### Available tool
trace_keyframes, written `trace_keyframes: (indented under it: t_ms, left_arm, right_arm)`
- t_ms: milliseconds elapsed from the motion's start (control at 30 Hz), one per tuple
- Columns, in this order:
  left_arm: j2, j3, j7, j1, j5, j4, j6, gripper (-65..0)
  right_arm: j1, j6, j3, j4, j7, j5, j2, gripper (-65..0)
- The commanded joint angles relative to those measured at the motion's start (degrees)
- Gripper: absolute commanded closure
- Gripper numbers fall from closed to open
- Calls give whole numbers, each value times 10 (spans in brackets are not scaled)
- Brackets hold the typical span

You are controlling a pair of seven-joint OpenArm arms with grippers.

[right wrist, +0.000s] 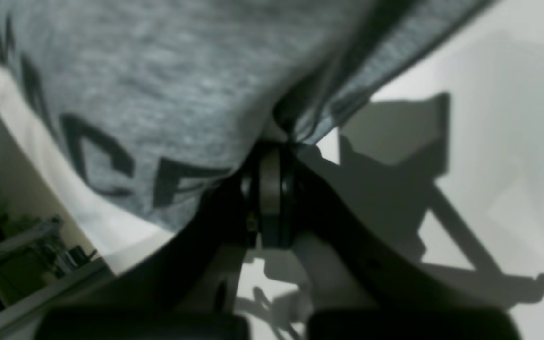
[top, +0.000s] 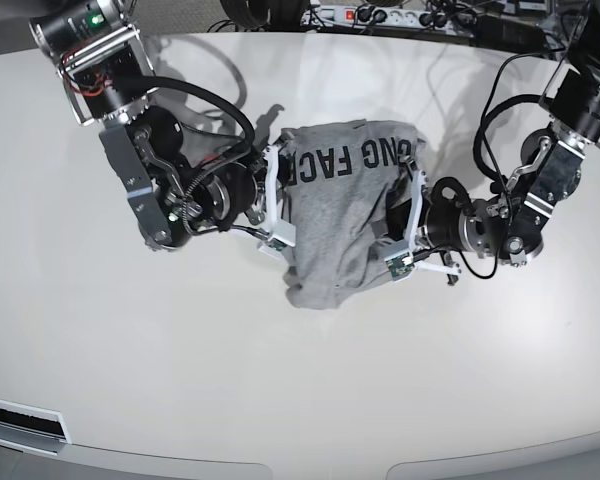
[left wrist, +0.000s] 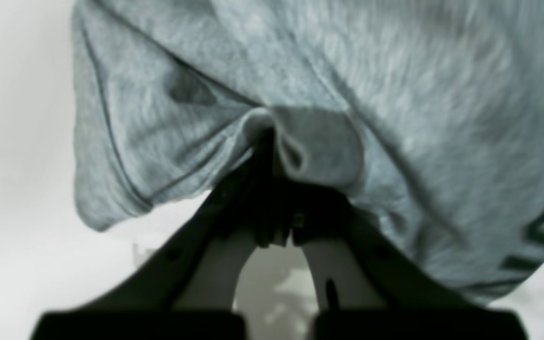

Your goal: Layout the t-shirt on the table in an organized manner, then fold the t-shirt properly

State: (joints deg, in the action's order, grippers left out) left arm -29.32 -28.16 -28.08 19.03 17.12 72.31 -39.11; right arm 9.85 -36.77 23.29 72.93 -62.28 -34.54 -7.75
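The heather-grey t-shirt (top: 340, 210) is bunched up in the middle of the white table (top: 180, 380), with black lettering showing along its far edge. My right gripper (top: 280, 200) meets it from the base view's left and is shut on a fold of its edge (right wrist: 276, 141). From the other side, my left gripper (top: 398, 228) is shut on a gathered pinch of fabric (left wrist: 272, 137). The t-shirt (left wrist: 371, 71) fills most of the left wrist view. In the right wrist view the t-shirt (right wrist: 158, 71) shows its lettering. Whether its lower end rests on the table I cannot tell.
Cables and a power strip (top: 380, 15) lie along the table's far edge. A rounded table edge (right wrist: 64, 208) curves close by in the right wrist view, with room clutter beyond it. Both arm bodies (top: 150, 180) (top: 520, 215) flank the shirt.
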Motion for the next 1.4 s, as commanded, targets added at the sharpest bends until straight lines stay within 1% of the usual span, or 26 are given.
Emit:
trace_keyframes:
  t_ms: [0,33,200,267,333,400,500,600,767,833,900,1000,1067,1233,1367]
  left_arm:
    - [-7,4,11,17,19,12,0,0]
    - [-7,5,11,19,28,17,0,0]
    - [-7,13,10,19,29,49,-1,0]
    - [-11,13,4,19,29,50,-3,0]
    - [-16,13,-12,19,41,50,-3,0]
    - [-23,13,-27,18,79,55,-6,0]
    - [-34,13,-56,9,152,73,-9,0]
    - [-49,14,-85,-9,180,109,-9,0]
    - [-89,37,-84,-65,222,216,-9,0]
    - [-100,63,-84,-89,226,258,-9,0]
    - [-106,100,-84,-108,226,287,-9,0]
    - [-110,169,-85,-141,229,317,-9,0]
    - [-110,218,-88,-173,248,332,-9,0]
    - [-110,330,-148,-265,344,379,-9,0]
    - [-110,413,-175,-346,449,405,-9,0]
  right_arm:
    - [7,-10,-19,25,6,-16,1,0]
    - [-2,-16,-38,40,5,-16,1,0]
    - [-38,-26,-143,130,6,-17,1,0]
    - [-47,-32,-178,165,6,-18,1,0]
    - [-56,-31,-211,197,5,-28,1,0]
    - [-67,-32,-248,225,5,-59,1,0]
    - [-94,-32,-304,261,5,-136,1,0]
    - [-123,-32,-346,296,-17,-201,1,0]
    - [-183,-32,-391,381,-66,-277,1,0]
    - [-206,-32,-403,419,-80,-292,1,0]
    - [-226,-32,-410,449,-80,-291,1,0]
    - [-257,-32,-411,480,-85,-291,1,0]
    - [-281,-32,-411,498,-86,-291,1,0]
    - [-346,-32,-411,557,-85,-291,1,0]
    - [-387,-32,-411,600,-85,-291,1,0]
